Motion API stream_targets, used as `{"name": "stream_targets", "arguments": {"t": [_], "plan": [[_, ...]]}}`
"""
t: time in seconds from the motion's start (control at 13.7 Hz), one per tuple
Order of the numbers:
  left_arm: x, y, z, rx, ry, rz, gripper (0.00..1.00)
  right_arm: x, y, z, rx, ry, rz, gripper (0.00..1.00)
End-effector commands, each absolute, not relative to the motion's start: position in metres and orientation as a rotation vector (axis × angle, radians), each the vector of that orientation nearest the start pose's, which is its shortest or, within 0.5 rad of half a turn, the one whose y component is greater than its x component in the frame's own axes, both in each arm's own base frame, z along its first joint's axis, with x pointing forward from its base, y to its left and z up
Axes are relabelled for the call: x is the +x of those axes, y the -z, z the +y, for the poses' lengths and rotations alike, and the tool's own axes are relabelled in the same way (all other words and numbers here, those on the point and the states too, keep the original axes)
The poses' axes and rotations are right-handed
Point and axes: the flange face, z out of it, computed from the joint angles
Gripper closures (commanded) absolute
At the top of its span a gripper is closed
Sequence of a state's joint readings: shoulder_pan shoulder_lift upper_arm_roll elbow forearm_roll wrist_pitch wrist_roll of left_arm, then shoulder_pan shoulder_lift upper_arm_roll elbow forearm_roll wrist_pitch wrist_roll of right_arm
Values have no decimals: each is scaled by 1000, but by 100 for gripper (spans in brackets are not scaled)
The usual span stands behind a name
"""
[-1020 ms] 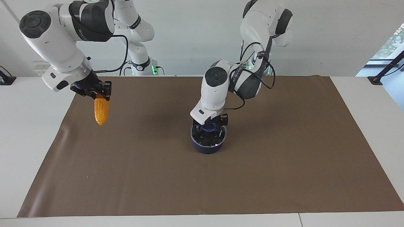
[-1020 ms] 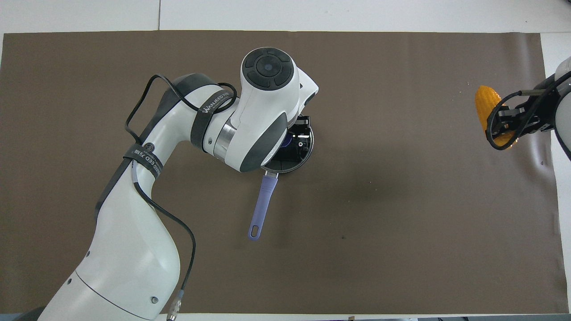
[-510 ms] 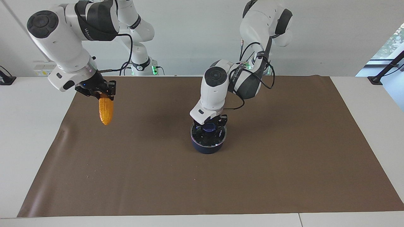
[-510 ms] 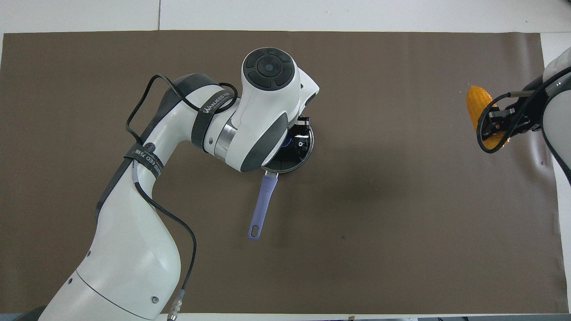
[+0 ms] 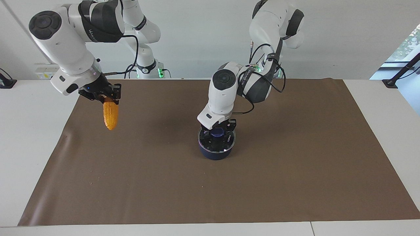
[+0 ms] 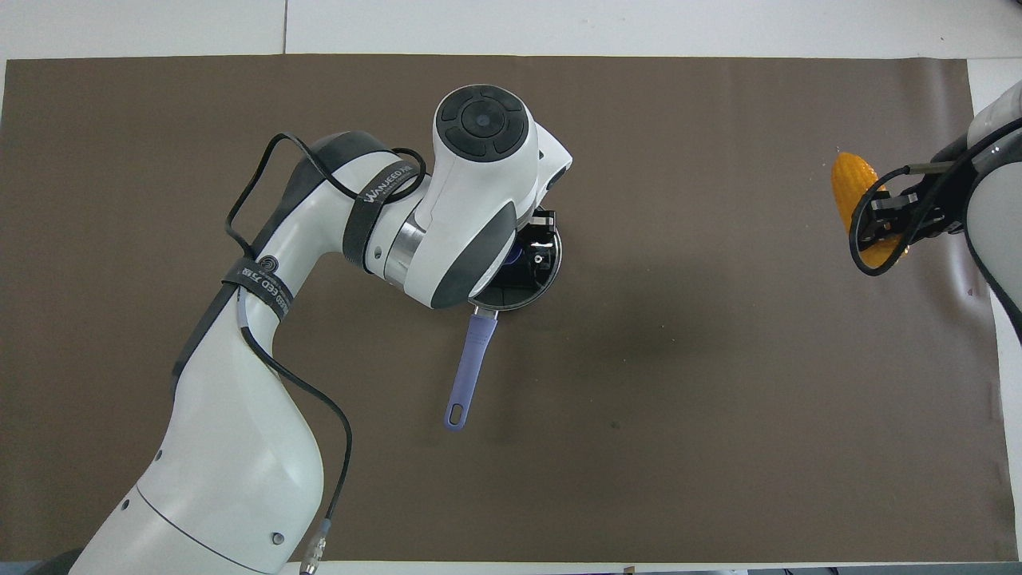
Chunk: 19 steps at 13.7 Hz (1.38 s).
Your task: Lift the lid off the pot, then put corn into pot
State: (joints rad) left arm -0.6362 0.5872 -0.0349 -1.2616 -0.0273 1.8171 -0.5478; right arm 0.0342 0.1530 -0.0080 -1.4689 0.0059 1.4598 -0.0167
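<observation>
The pot [image 5: 215, 151] stands near the middle of a matte brown mat [image 5: 295, 164] that covers most of the white tabletop [image 5: 29, 137]: a small round saucepan with a dark navy wall, its long, straight, lighter blue handle [image 6: 468, 370] pointing toward the robots and ending in a small hanging loop. The lid [image 5: 226, 146] sits on the pot, a flat disc of clear glass with a thin bright metal rim, through which the black interior shows, and a rounded blue knob [image 5: 217, 132] at its centre. The left gripper [image 5: 218, 133] is down on the lid, its black jaws set on either side of the knob; how tightly they press on it cannot be told, since the white wrist covers much of the pot from above. The right gripper [image 5: 105, 97] hangs in the air well away from the pot, over the mat's edge at the right arm's end of the tabletop, with its jaws closed around the middle of the corn [image 5: 110, 115]. The corn is a small yellow-orange cob with bumpy rows of kernels and tapered ends; it lies nearly level across the jaws, clear of the mat. The mat itself lies smooth and dull, with a faint crease near that same edge.
</observation>
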Motion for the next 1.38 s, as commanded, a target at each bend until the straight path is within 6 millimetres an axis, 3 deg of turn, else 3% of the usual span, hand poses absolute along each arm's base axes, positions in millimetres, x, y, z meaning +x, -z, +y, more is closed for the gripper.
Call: {"name": "stream_targets", "arguments": {"t": [0.0, 0.07, 0.22, 0.36, 0.51, 0.73, 0.8, 0.95, 1.02, 1.09, 1.31], "plan": [[558, -466, -436, -3181, -73, 158, 100, 588, -574, 23, -3111, -234, -115, 100], [557, -479, -430, -3201, -84, 139, 100, 587, -574, 23, -3111, -234, -117, 100], [556, -512, -408, -3222, -94, 102, 100, 592, -568, 47, -3111, -168, -178, 100], [566, -540, -365, -3227, -121, 16, 100, 593, -557, 122, -3106, -73, -309, 100], [581, -573, -305, -3235, -80, -81, 100, 599, -532, 198, -3105, 1, -155, 100], [612, -579, -185, -3218, -143, -137, 100, 601, -492, 275, -3028, 58, -79, 100], [617, -575, -158, -3216, -161, -113, 100, 597, -476, 302, -3027, 50, -71, 100], [622, -565, -95, -3219, -184, -121, 100, 595, -422, 357, -3015, 82, -25, 100], [621, -560, -75, -3217, -201, -154, 100, 592, -398, 376, -3010, 84, -6, 100], [620, -556, -57, -3207, -209, -160, 100, 592, -381, 382, -3006, 90, 10, 100], [617, -540, -7, -3178, -192, -66, 100, 583, -356, 383, -3036, 21, 7, 100]]}}
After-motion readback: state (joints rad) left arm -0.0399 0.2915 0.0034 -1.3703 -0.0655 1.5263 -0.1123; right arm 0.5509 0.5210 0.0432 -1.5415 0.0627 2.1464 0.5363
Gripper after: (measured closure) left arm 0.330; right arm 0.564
